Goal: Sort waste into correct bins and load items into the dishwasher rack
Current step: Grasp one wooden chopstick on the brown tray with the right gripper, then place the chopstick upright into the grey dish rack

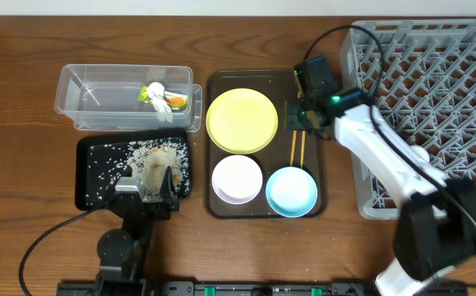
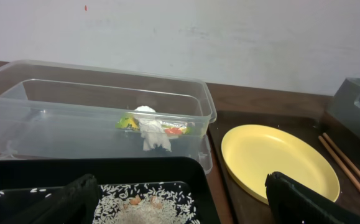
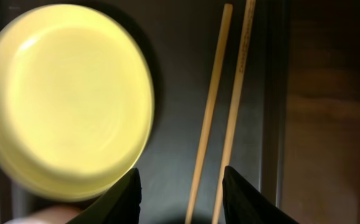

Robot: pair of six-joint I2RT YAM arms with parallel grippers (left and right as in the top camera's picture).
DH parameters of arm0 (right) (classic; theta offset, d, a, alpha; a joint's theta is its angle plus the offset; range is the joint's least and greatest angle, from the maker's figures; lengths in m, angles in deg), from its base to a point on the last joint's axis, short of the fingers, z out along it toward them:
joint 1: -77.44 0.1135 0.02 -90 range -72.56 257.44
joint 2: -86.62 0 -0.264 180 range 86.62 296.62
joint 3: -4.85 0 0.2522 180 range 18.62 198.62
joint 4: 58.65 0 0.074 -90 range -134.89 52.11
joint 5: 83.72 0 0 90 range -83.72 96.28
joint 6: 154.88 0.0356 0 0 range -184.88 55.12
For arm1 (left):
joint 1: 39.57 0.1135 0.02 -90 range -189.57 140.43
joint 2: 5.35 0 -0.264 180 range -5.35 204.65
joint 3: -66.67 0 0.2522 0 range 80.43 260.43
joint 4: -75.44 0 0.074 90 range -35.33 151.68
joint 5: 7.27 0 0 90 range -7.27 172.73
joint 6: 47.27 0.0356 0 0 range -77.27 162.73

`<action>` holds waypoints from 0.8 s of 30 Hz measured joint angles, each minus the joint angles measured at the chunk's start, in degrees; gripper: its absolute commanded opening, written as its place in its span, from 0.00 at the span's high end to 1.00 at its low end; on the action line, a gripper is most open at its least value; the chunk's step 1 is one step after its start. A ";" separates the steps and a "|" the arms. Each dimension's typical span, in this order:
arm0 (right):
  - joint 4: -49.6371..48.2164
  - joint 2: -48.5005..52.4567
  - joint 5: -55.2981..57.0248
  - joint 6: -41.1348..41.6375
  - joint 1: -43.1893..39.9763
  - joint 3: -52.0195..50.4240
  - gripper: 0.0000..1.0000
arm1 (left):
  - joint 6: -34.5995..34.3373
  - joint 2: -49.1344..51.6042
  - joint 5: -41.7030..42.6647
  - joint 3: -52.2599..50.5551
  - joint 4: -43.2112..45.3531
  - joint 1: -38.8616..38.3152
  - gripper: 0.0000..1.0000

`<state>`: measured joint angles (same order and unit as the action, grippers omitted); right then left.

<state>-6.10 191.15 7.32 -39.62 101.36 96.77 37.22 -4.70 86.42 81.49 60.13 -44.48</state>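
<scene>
The green snack wrapper (image 1: 174, 102) and white tissue (image 1: 155, 90) lie in the clear tub (image 1: 98, 97), which also shows in the left wrist view (image 2: 55, 118). Rice scraps (image 1: 151, 156) lie in the black tray (image 1: 90, 177). My left gripper (image 1: 147, 193) is open and empty over the tray's near edge (image 2: 180, 208). The yellow plate (image 1: 242, 121), white bowl (image 1: 237, 178), light blue bowl (image 1: 291, 191) and wooden chopsticks (image 1: 298, 150) sit on the brown serving tray (image 1: 213, 148). My right gripper (image 1: 300, 122) is closing, its fingers straddling the chopsticks (image 3: 220, 112) from above (image 3: 183, 199). No small white cup shows.
The grey dishwasher rack (image 1: 435, 99) stands at the right, next to the serving tray, and my right arm reaches over its left edge. A cable runs over the rack's far-left corner. The clear tub touches the black tray's far side.
</scene>
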 measured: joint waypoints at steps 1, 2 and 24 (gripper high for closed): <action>-1.01 1.51 0.37 0.11 0.00 0.00 0.59 | 0.00 0.00 0.00 0.00 0.00 0.00 0.12; -1.99 3.19 0.48 0.24 0.00 0.00 0.60 | 0.00 0.00 -0.02 0.00 0.00 0.00 0.12; -3.37 13.05 0.87 2.95 -0.50 0.59 0.99 | 0.00 0.00 0.00 0.00 0.00 0.00 0.12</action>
<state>-9.47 204.20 8.20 -36.67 100.86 97.36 37.22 -4.70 86.42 81.49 60.13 -44.48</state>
